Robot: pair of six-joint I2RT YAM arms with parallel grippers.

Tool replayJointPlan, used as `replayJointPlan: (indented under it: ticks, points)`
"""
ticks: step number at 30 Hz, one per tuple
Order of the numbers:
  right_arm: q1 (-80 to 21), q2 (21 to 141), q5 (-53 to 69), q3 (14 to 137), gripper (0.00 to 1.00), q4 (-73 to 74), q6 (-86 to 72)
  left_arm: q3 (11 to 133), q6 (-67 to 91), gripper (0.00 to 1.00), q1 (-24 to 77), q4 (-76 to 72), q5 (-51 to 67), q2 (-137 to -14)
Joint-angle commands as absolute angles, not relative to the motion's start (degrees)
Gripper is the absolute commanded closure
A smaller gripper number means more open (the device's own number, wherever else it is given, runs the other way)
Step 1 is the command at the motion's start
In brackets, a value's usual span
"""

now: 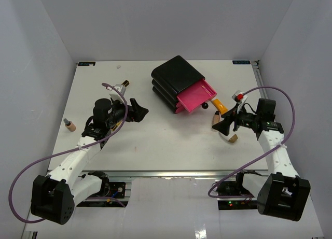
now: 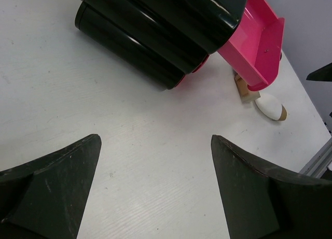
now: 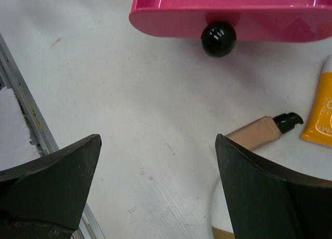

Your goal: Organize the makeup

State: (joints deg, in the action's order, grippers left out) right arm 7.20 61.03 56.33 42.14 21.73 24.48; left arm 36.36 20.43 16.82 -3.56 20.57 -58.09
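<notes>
1. Hovering wide open and empty, the right claw (image 3: 158,140) has the tan bottle (image 3: 254,134) just outside one finger, its long axis nearly along the closing line.
2. Left claw (image 2: 155,138), also spread empty, sits well apart; the right arm is nearer.

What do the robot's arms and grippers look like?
Both the left arm and right arm have white links with black joints and blocky black bases. A purple cable loops along each. The left gripper and right gripper have matte black, wedge-shaped fingers, lightly scuffed.
</notes>
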Motion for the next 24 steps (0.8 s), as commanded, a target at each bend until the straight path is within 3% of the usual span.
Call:
replayJointPlan:
  ticks: [1,8,24]
  points:
    - [12.34,56.6,58.9,37.56,0.03,21.97,28.7,39.39,20.03,0.02,17.67,-1.44,20.04,-60.64]
    - [20.95,54.41,58.58,35.5,0.02,20.05,24.05,41.72,18.74,0.02,18.71,3.46,17.97,-64.73]
    - [21.36,53.35,47.02,33.65,0.0,13.61,14.15,44.2,16.89,0.02,22.15,15.5,3.94,-67.48]
